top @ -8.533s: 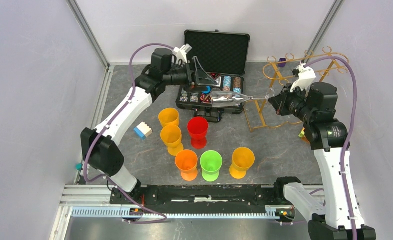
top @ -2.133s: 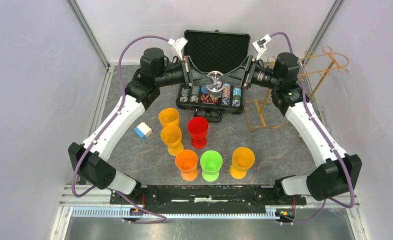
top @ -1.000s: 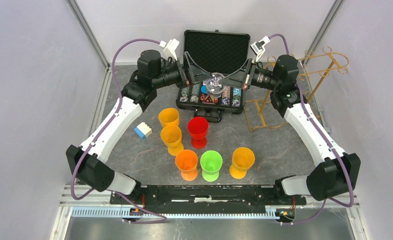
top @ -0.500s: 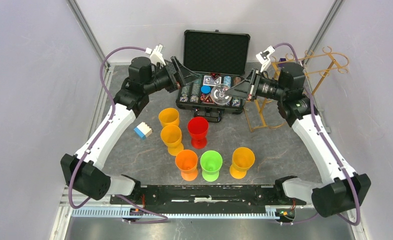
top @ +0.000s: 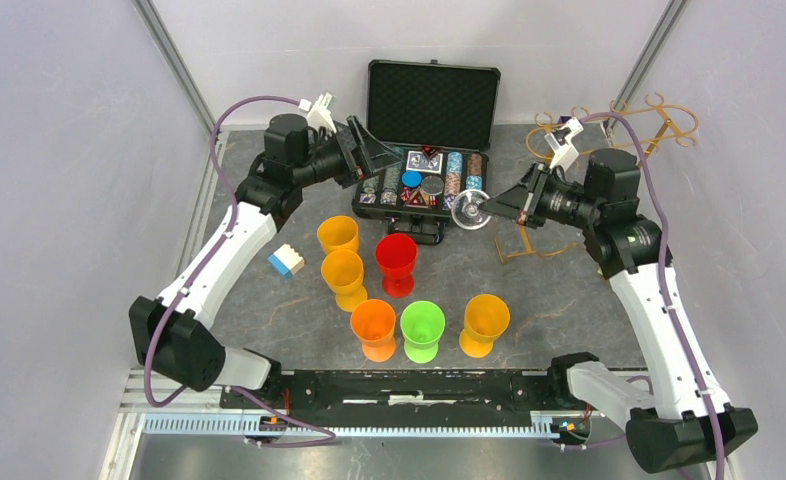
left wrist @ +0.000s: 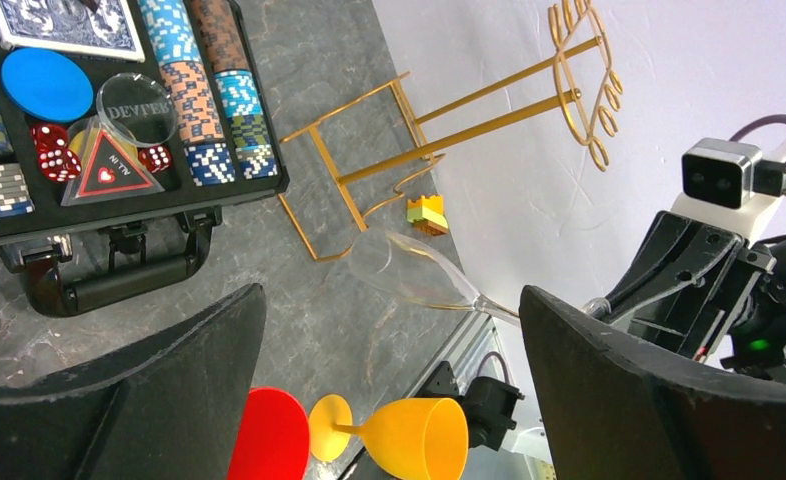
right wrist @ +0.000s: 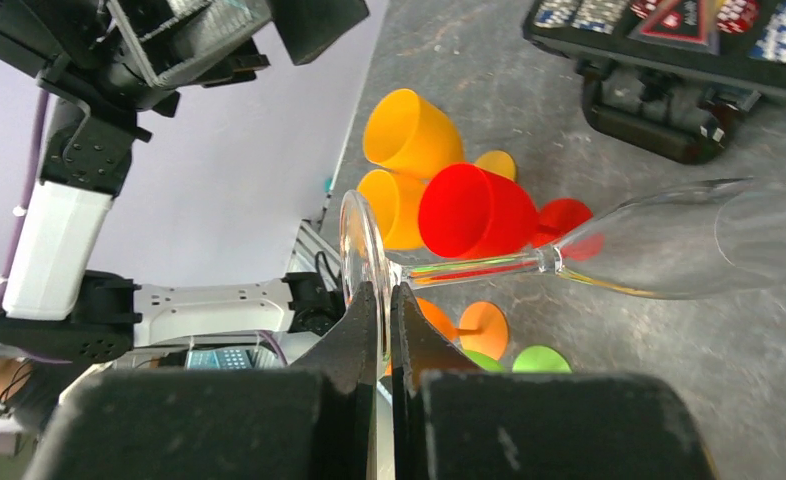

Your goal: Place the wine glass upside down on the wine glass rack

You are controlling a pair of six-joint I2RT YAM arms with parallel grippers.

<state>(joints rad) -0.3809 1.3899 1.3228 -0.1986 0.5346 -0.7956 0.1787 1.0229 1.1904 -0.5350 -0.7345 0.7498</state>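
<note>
The clear wine glass [top: 467,212] hangs in the air just in front of the black case, its bowl [right wrist: 669,245] toward the table. My right gripper [top: 504,203] is shut on the rim of the glass's round foot [right wrist: 357,250], the fingers pinching it edge-on. The bowl also shows in the left wrist view [left wrist: 404,272]. My left gripper [top: 374,155] is wide open and holds nothing, over the case's left end, well apart from the glass. The gold wire wine glass rack [top: 655,101] stands at the back right, behind my right arm; its hooked rails [left wrist: 576,93] are bare.
An open black case of poker chips [top: 434,100] lies at the back centre. Several plastic goblets stand in front of it, among them a red one [top: 396,258], a green one [top: 422,328] and an orange one [top: 337,235]. A blue-and-white block [top: 286,260] lies to the left.
My left gripper opened, let go of the glass and drew back to the left. My right gripper carried the glass off the case, toward the right and nearer.
</note>
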